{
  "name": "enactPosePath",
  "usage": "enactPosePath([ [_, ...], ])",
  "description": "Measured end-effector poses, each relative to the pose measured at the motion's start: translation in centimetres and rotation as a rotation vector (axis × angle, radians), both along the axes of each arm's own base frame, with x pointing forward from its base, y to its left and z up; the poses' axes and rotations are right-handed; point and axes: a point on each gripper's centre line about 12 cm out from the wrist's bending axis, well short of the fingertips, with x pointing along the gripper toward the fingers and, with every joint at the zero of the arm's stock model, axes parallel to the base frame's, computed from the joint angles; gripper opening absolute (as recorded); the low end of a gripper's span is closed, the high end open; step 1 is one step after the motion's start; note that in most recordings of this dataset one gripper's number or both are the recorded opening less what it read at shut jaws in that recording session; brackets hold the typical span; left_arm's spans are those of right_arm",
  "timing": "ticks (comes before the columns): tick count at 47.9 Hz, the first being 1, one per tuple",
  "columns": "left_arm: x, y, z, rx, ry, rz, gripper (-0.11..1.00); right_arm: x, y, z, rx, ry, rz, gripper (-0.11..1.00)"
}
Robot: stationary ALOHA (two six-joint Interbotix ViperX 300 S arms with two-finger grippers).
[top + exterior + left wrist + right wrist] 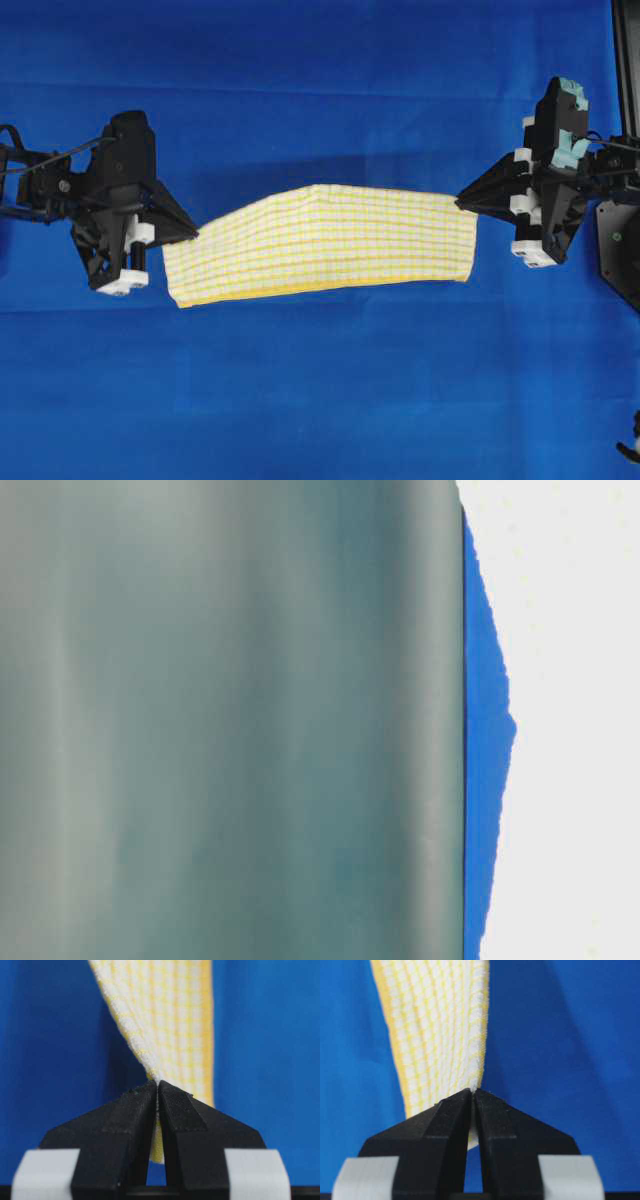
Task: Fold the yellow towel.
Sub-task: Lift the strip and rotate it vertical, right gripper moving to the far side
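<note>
The yellow towel (320, 243), white with a fine yellow check and yellow hems, hangs stretched between both grippers above the blue cloth. It is doubled over, with the hem along its near edge. My left gripper (193, 233) is shut on the towel's left end; the left wrist view shows its jaws (158, 1083) pinching the towel (165, 1015). My right gripper (462, 201) is shut on the right end; the right wrist view shows its jaws (472, 1091) pinching the towel (437, 1020).
A blue cloth (320, 400) covers the whole table. A dark frame (625, 60) stands at the right edge. The table-level view is blocked by a blurred grey-green surface (230, 720), with a blue strip (485, 780) beside it.
</note>
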Motion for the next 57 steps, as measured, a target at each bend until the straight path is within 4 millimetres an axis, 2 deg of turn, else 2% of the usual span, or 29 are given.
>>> enactPosePath([
  [5,1.3,-1.2,0.6,-0.019,-0.078,-0.022,0.02,0.4,-1.0,-0.1,-0.017,-0.002,-0.03,0.04],
  [10,2.7,-2.5,0.8,-0.038,-0.133,-0.043,0.02,1.2,-2.8,0.1,-0.047,-0.005,-0.081,0.04],
  [21,7.2,-4.9,0.8,-0.046,-0.186,-0.089,0.02,2.7,-7.8,0.4,-0.095,0.01,-0.213,0.04],
  [27,9.7,-5.9,1.0,-0.05,-0.204,-0.102,0.02,3.7,-9.7,0.5,-0.125,0.017,-0.24,0.04],
  [35,12.6,-6.7,1.2,-0.051,-0.225,-0.11,0.02,4.8,-11.9,0.7,-0.156,0.023,-0.271,0.04],
  [42,14.3,-7.0,1.4,-0.053,-0.245,-0.111,0.02,5.6,-14.0,1.0,-0.177,0.026,-0.3,0.04],
  [57,17.1,-7.5,2.1,-0.066,-0.305,-0.104,0.02,7.1,-15.8,1.5,-0.205,0.026,-0.306,0.04],
])
